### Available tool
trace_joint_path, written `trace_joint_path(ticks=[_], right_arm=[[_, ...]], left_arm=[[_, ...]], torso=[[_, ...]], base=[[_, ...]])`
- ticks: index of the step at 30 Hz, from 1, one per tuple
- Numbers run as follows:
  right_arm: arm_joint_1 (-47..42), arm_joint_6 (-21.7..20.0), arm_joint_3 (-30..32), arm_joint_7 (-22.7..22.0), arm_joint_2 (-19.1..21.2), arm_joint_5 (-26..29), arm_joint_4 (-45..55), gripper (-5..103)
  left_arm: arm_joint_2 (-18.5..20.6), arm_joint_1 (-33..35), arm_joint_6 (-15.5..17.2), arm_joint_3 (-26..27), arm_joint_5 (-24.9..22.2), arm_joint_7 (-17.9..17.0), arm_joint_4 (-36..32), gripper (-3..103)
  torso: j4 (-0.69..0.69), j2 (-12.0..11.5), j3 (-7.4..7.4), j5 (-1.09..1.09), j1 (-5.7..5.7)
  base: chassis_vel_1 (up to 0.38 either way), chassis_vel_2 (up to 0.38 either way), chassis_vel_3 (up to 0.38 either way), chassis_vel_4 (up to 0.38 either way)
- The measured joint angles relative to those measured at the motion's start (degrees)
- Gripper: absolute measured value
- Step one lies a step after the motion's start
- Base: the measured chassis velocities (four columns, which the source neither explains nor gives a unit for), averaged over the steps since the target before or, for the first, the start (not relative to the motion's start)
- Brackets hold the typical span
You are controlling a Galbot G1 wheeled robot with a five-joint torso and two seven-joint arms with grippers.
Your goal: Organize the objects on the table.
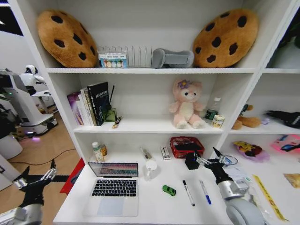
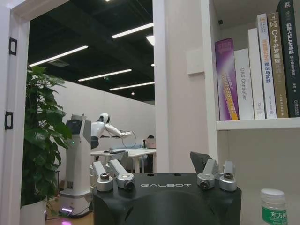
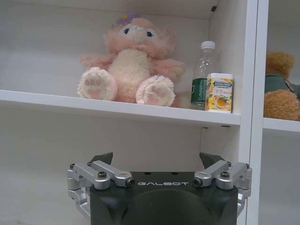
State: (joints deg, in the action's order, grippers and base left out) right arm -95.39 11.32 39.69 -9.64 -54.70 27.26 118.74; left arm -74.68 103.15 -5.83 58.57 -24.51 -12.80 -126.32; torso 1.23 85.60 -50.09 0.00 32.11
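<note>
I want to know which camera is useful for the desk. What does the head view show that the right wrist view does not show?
The head view alone has the table with the open laptop, the green toy car and two pens, and it has the left gripper beside the table's left edge. The right wrist view alone has close detail of the open right gripper. Both have the pink plush toy, the bottle and the yellow-labelled can on the shelf.

"GALBOT" on both wrist housings [image 2: 166, 185]; "DAS Controller" on white book spine [image 2: 243, 84].
</note>
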Motion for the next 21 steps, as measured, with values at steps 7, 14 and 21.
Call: trace_joint_path(ticks=[7,14,21], right_arm=[[-2.5,0.1,0.9,-0.3,-1.0,-0.4,1.2,100],[-4.7,1.2,1.3,-0.4,-2.4,-2.0,1.6,100],[-6.8,3.0,0.0,-0.4,-7.6,-5.0,-0.5,100]], left_arm=[[4.2,0.6,0.9,-0.8,-0.5,0.3,-0.4,52],[12.4,0.9,2.7,-1.0,-2.1,0.3,-1.8,25],[21.5,0.7,4.9,-3.1,-3.5,-0.2,-2.2,4]], torso=[[-0.01,0.0,0.0,-0.01,0.0],[0.01,0.0,0.0,-0.01,0.0],[-0.01,0.0,0.0,0.0,0.0]], base=[[0.0,0.0,0.0,0.0],[0.0,0.0,0.0,0.0],[0.0,0.0,0.0,0.0]])
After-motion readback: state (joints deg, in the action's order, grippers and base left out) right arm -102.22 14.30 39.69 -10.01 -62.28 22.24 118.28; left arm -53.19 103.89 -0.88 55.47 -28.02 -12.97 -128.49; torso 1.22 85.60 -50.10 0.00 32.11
